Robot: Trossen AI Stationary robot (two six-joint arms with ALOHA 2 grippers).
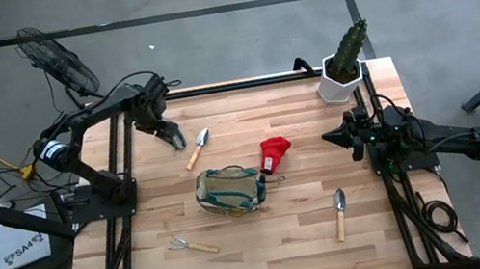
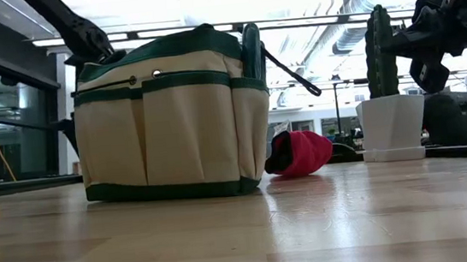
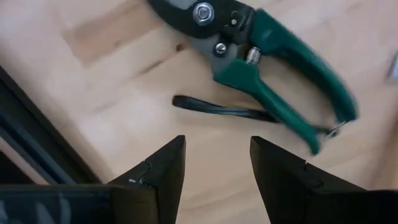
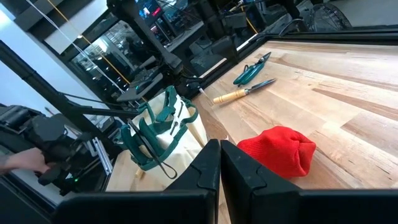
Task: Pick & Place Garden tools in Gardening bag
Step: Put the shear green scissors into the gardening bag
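Note:
The tan and green gardening bag [image 1: 230, 190] stands on its base at the table's middle. Green-handled pruning shears [image 3: 273, 68] lie flat on the table at the far left, with a black strap beside them. My left gripper [image 3: 217, 165] hangs open just above them, touching nothing; it also shows in the high view [image 1: 170, 133]. A wooden-handled trowel [image 1: 198, 148] lies next to the shears. The red glove-like piece [image 1: 274, 153] lies right of the bag. A hand rake [image 1: 190, 246] and a second trowel [image 1: 339, 213] lie near the front. My right gripper [image 4: 221, 168] is shut and empty at the right.
A green cactus in a white pot [image 1: 344, 66] stands at the far right corner, behind my right gripper [image 1: 333, 135]. Bare tabletop lies between the bag and the front edge. Black frame rails run along the table's left and right sides.

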